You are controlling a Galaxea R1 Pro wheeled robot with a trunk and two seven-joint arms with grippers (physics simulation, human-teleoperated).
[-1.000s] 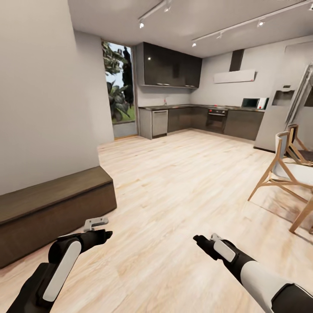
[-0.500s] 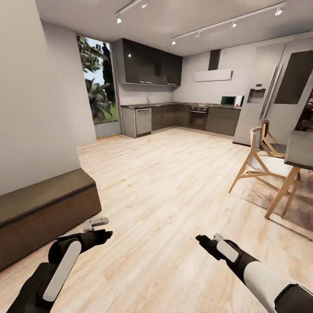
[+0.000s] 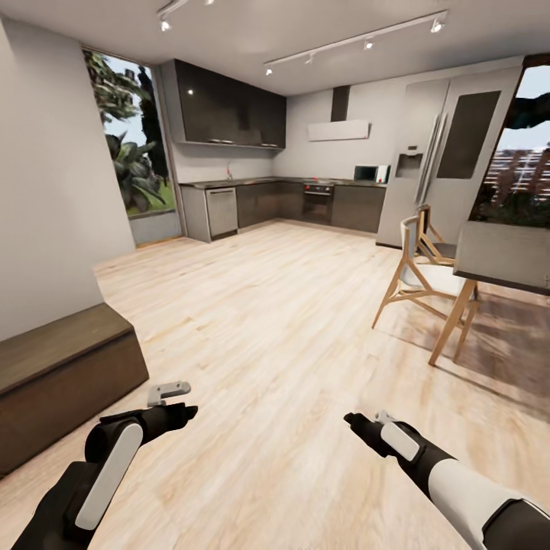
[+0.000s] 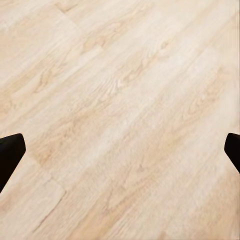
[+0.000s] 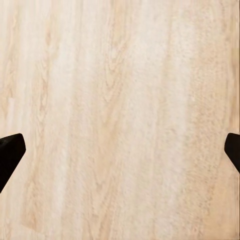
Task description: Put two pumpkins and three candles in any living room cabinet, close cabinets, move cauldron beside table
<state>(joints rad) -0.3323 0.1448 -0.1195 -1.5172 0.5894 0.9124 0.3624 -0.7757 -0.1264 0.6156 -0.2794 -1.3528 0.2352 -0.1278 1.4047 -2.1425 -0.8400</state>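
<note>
The long, low, dark brown cabinet (image 3: pixel 61 374) stands against the wall at the left of the head view, its front closed as far as it shows. The pumpkins, the candles and the cauldron are out of view. My left gripper (image 3: pixel 177 402) hangs over bare wooden floor to the right of the cabinet's end. In the left wrist view its black fingertips (image 4: pixel 10 152) stand far apart, so it is open and empty. My right gripper (image 3: pixel 360 420) is also over the floor, open and empty, with its fingertips (image 5: pixel 10 150) wide apart.
A grey-topped table (image 3: pixel 504 256) on wooden legs stands at the right with wooden chairs (image 3: pixel 416 279) beside it. Dark grey kitchen cupboards (image 3: pixel 305 205) and a tall fridge (image 3: pixel 431 160) line the far wall. Pale plank floor (image 3: pixel 283 328) stretches between them.
The whole picture has slid left, so the camera has turned right. The table has come into view and less of the cabinet shows. Both arms keep their pose.
</note>
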